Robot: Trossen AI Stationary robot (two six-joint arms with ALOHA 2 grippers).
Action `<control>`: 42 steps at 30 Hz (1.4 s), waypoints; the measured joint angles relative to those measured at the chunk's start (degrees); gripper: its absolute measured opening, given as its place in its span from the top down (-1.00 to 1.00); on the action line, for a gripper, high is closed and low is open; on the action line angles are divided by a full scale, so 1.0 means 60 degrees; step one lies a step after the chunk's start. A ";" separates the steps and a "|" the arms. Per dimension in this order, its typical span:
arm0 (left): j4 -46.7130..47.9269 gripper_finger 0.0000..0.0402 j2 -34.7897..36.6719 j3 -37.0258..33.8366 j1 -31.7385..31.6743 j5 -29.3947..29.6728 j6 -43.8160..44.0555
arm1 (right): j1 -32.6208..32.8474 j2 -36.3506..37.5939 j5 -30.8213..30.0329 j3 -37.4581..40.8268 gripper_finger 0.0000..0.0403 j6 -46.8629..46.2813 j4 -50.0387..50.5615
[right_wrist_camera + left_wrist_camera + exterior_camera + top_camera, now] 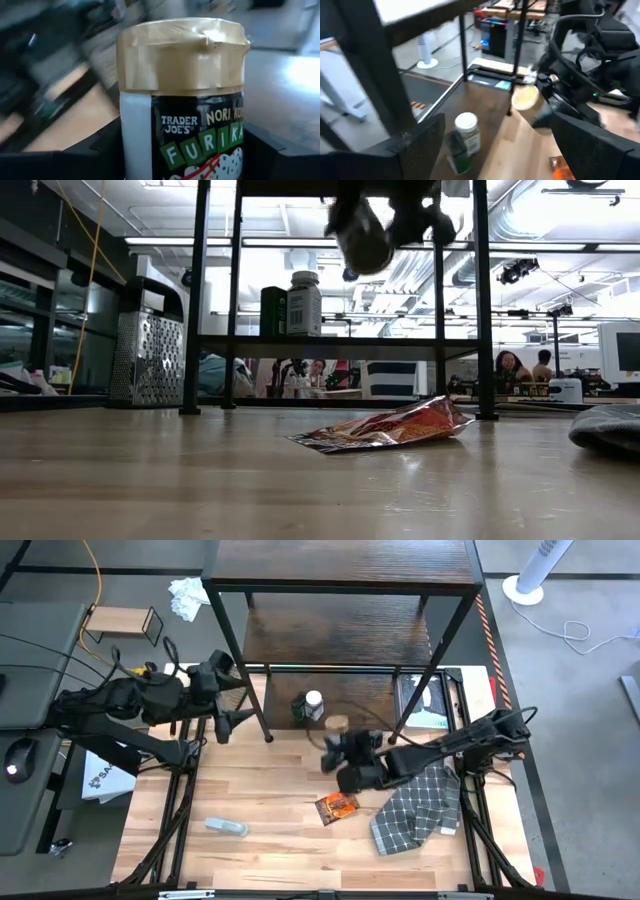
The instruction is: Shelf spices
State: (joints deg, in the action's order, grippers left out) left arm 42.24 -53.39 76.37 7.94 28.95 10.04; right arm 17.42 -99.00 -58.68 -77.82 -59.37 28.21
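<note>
Clamped between my right end effector (pixel 335 752) fingers, the tan-lidded jar (pixel 182 90) rides tilted before setting down. Just beneath and in front of it, the reddish-brown packet (pixel 337 807) lies flat on the table (pixel 270 810), unshelved. Ahead, the white-capped jar (pixel 314 704) and dark jar (pixel 299 710) stand touching on the shelf (pixel 340 640). My left end effector (pixel 226 708) hangs wide open and empty beside them.

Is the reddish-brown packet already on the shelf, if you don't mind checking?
No, the reddish-brown packet lies flat on the light wooden table, in front of the shelf that holds the white-capped jar.
</note>
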 joint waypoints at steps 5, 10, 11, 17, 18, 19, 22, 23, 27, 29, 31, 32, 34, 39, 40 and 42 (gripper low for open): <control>-0.0016 -0.76 0.0443 -0.0243 0.0004 0.0321 -0.0508 | -0.0811 0.0000 -0.2020 0.1204 -0.29 -0.1013 -0.1109; 0.0010 -0.77 0.0680 -0.0278 0.0004 0.0331 -0.1553 | -0.1472 -0.0082 -0.3018 0.1923 -0.29 -0.1091 -0.1897; 0.0010 -0.77 0.0733 -0.0278 0.0004 0.0322 -0.1784 | -0.1562 -0.0093 -0.3103 0.2007 -0.29 -0.0675 -0.2256; -0.0018 -0.77 0.1041 -0.0275 0.0004 0.0331 -0.2899 | -0.1983 -0.0589 -0.3601 0.2252 -0.29 0.2225 -0.4846; -0.0008 -0.77 0.1079 -0.0272 0.0004 0.0331 -0.3008 | -0.2037 -0.0720 -0.3598 0.2252 -0.29 0.2417 -0.5065; -0.0009 -0.77 0.1098 -0.0273 0.0004 0.0331 -0.3131 | -0.2087 -0.0881 -0.3598 0.2252 -0.29 0.2463 -0.5264; 0.0025 -0.77 0.1164 -0.0275 0.0004 0.0250 -0.3450 | -0.2170 -0.1408 -0.3565 0.2252 -0.29 0.2622 -0.5614; 0.0027 -0.77 0.1200 -0.0275 0.0004 0.0199 -0.3526 | -0.2182 -0.1566 -0.3575 0.2258 -0.29 0.2656 -0.5808; 0.0068 -0.77 0.1349 -0.0275 0.0004 0.0016 -0.3806 | -0.2176 -0.1970 -0.4001 0.2253 -0.29 0.3335 -0.6659; 0.0076 -0.77 0.1400 -0.0275 0.0004 -0.0012 -0.3968 | -0.2189 -0.2129 -0.4233 0.2252 -0.29 0.3544 -0.6739; 0.0085 -0.77 0.1415 -0.0275 0.0004 -0.0018 -0.4081 | -0.2261 -0.2212 -0.4413 0.2241 -0.29 0.3528 -0.6758; 0.0099 -0.77 0.1415 -0.0275 0.0004 -0.0018 -0.4180 | -0.2311 -0.2271 -0.4583 0.2241 -0.29 0.3499 -0.6744; 0.0175 -0.77 0.1414 -0.0271 0.0004 -0.0018 -0.4363 | -0.2418 -0.2370 -0.4827 0.2241 -0.29 0.3480 -0.6726; 0.0272 -0.77 0.1407 -0.0271 0.0004 -0.0033 -0.4530 | -0.2704 -0.2466 -0.4600 0.2215 -0.29 0.3209 -0.6728; 0.0269 -0.77 0.1407 -0.0271 0.0006 -0.0035 -0.4529 | -0.2722 -0.2461 -0.4425 0.2215 -0.32 0.3091 -0.6729; 0.0269 -0.77 0.1411 -0.0271 0.0004 -0.0033 -0.4522 | -0.2740 -0.2418 -0.3832 0.2218 -0.44 0.3048 -0.6750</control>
State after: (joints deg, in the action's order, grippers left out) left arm 43.86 -44.93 74.74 7.97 28.75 -17.09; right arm 0.98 -113.51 -81.68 -64.52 -41.08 -12.28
